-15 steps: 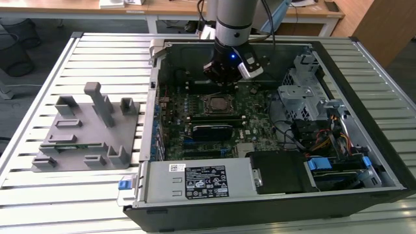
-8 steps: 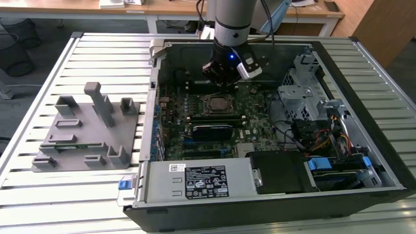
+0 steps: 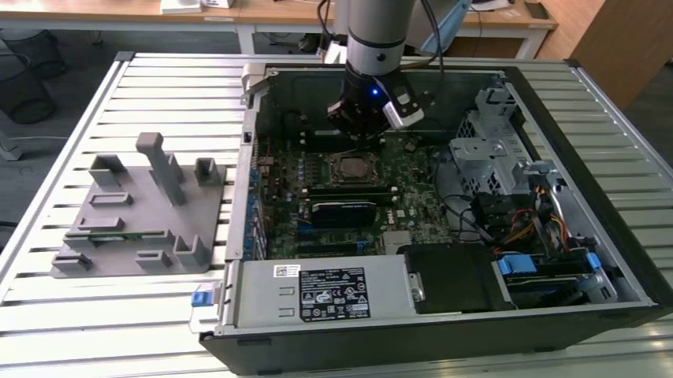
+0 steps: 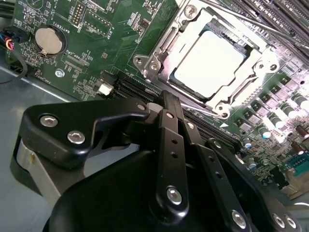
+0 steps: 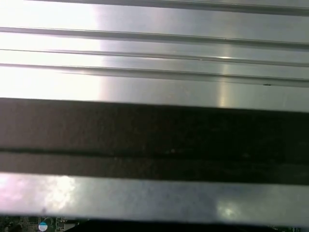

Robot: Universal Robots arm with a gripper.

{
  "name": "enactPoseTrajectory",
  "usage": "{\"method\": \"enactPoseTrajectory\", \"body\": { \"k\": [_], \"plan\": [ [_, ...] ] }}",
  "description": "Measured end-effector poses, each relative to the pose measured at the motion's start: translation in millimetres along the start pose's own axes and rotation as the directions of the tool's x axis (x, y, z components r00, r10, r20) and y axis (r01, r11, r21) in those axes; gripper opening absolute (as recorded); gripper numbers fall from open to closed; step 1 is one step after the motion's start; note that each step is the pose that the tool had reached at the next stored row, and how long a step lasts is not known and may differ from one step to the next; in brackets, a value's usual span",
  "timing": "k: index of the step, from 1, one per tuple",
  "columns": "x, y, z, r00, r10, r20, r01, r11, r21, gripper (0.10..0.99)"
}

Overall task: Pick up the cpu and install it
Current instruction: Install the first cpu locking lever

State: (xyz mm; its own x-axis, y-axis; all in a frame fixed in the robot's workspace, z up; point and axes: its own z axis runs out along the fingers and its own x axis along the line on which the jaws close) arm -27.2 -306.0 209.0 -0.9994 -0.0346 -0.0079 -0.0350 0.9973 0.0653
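Since the cpu (image 4: 211,62) sits socketed beyond my jaws, which are closed and empty, it looks thin, fragile; edges only.

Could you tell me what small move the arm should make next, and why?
Probably lift the end effector straight up: the cpu already lies flat inside the socket frame on the motherboard, and the end effector hangs just beside it.

The cpu (image 4: 209,64) is sitting in the motherboard (image 3: 405,185) socket inside the case (image 3: 620,260), with the fixture (image 3: 142,209) lying beside it at the exterior view's left.
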Motion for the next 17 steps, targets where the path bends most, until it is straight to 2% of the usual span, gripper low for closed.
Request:
{"method": "enactPoseTrajectory", "body": {
  "k": [8, 13, 17],
  "plan": [
    [-0.1, -0.3, 4.5, 1.0, 0.0, -0.0007, 0.0, 0.9999, 0.016, 0.106],
    [-0.3, -0.5, 7.7, 1.0, 0.0, -0.0014, 0.0, 0.9998, 0.021, 0.106],
    [-0.4, -0.4, 5.6, 1.0, 0.0, -0.0012, 0.0, 0.9998, 0.02, 0.106]
  ]
}}
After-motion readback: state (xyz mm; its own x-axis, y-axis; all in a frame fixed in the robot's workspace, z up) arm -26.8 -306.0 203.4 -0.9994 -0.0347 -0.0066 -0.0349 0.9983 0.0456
